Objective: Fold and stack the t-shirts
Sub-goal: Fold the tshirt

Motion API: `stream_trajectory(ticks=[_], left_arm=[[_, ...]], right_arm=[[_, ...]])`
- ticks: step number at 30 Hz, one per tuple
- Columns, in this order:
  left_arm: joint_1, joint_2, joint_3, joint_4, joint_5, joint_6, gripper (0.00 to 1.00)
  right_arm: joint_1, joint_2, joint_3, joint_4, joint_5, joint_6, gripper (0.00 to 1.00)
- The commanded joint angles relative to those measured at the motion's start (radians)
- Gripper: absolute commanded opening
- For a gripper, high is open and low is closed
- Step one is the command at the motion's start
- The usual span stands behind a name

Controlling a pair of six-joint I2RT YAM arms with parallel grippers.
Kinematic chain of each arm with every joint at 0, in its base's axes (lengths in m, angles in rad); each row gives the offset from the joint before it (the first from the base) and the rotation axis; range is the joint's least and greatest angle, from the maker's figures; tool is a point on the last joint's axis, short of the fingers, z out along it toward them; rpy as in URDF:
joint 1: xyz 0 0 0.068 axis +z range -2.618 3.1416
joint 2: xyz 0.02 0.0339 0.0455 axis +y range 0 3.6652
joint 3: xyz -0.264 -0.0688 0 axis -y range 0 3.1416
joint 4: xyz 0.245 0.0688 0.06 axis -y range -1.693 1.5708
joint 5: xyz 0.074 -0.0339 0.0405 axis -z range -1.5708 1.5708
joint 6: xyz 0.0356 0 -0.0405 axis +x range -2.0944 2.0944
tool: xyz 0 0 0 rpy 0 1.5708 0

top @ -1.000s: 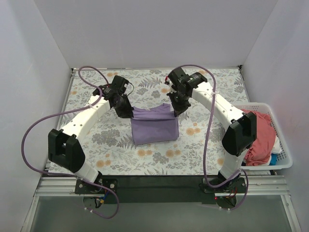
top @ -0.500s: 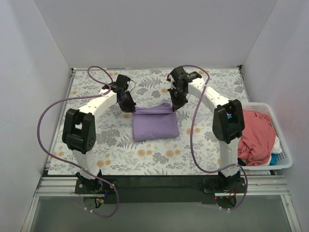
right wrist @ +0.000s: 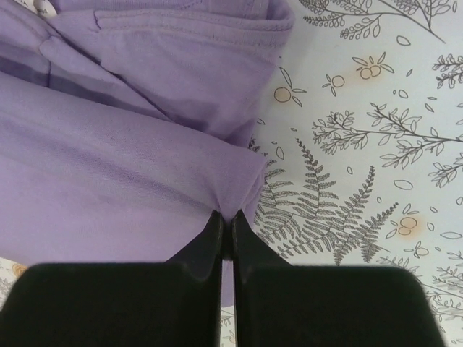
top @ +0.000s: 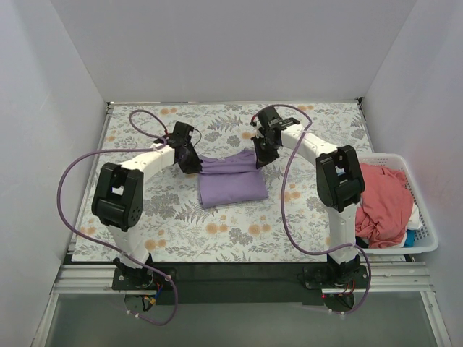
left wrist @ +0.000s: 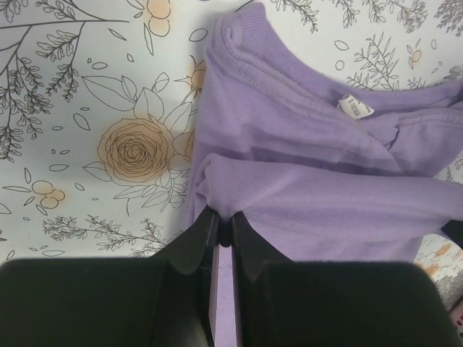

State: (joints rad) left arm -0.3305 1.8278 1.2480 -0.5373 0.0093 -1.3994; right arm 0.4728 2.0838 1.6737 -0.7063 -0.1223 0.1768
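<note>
A lavender t-shirt (top: 231,182) lies partly folded in the middle of the flowered table. My left gripper (top: 192,165) is shut on its left folded edge; the left wrist view shows the cloth (left wrist: 318,181) pinched between the fingertips of that gripper (left wrist: 225,215), with the collar and white tag beyond. My right gripper (top: 259,160) is shut on the right folded edge, the lavender cloth (right wrist: 130,173) bunched at its tips (right wrist: 226,215). A coral-pink t-shirt (top: 387,202) is heaped in the white basket at the right.
The white slatted basket (top: 427,242) stands at the table's right edge, with bits of white and blue cloth (top: 414,220) beside the pink shirt. Purple cables loop off both arms. White walls close in the table on three sides.
Both grippers have carried the held edge farther back and lower, toward the collar end. The shirt has become a shorter, flatter fold. Both arms have stretched forward.
</note>
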Motion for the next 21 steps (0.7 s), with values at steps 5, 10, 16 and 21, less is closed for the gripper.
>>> stream_trajectory(ticks=[5, 10, 16, 21], left_arm=[[0.036, -0.139, -0.116, 0.098, -0.129, -0.041, 0.0], [0.041, -0.168, -0.194, 0.172, -0.14, -0.082, 0.0], [0.045, -0.122, -0.22, 0.215, -0.152, -0.115, 0.0], [0.045, -0.127, -0.248, 0.277, -0.152, -0.127, 0.11]], right_arm=[[-0.019, -0.128, -0.084, 0.126, 0.039, -0.007, 0.01], [-0.019, -0.156, -0.141, 0.208, 0.018, 0.004, 0.01], [-0.019, -0.114, -0.15, 0.269, 0.012, 0.01, 0.01], [-0.019, -0.088, -0.164, 0.335, -0.002, 0.012, 0.15]])
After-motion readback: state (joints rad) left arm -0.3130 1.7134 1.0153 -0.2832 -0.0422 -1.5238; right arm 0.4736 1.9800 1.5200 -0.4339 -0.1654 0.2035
